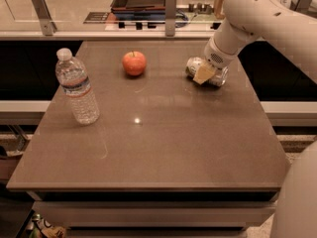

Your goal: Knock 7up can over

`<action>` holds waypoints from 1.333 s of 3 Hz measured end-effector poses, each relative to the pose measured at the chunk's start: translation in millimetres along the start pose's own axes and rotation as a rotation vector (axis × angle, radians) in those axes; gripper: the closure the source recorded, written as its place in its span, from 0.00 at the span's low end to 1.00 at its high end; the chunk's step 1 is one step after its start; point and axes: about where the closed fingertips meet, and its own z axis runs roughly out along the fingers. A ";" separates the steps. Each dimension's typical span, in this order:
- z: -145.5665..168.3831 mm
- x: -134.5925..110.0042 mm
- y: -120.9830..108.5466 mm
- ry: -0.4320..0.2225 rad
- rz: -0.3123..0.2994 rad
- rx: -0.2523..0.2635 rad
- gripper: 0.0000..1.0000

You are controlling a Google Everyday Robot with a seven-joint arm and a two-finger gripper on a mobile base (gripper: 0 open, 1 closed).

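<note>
Careful: the can beneath your gripper (grip state untellable) looks tipped, and a hard push could roll it off the table.

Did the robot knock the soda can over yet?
It looks nearly finished. Done: the 7up can seems to lie on its side at the back right of the table, not upright. In hand: the gripper sits right against the can. Left: probably just pulling the arm away. The water bottle stands upright and the apple sits well apart from the arm.
</note>
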 end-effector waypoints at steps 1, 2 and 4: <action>2.0 -0.2 1.1 0.002 -0.001 -0.003 0.59; 3.7 -0.3 2.0 0.003 -0.002 -0.006 0.36; 0.9 -1.7 1.5 0.003 -0.002 -0.007 0.00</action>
